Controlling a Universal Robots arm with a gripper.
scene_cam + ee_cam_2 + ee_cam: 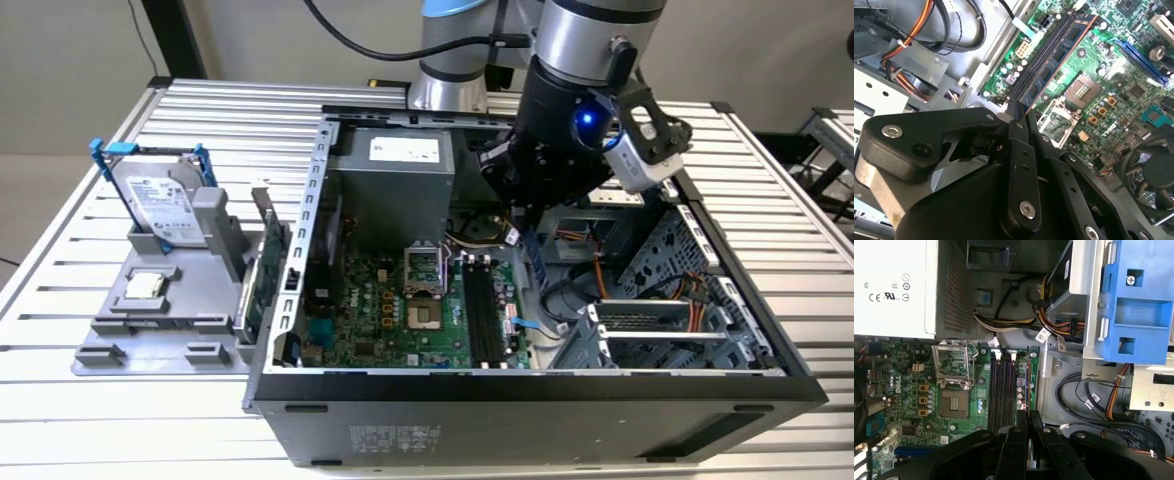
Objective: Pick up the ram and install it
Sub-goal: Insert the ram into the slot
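Carrying step, I'd say; jaws clenched on the long, thin, dark-chipped ram stick (1061,50) in the air beside the black memory slots (999,390). Will want a straight, even push.

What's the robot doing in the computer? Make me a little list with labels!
claw: shut on the ram, inside the open computer case
ram: held on edge, in the air beside the black memory slots; not seated yet
hard drive: standing in the grey holder at the exterior view's left
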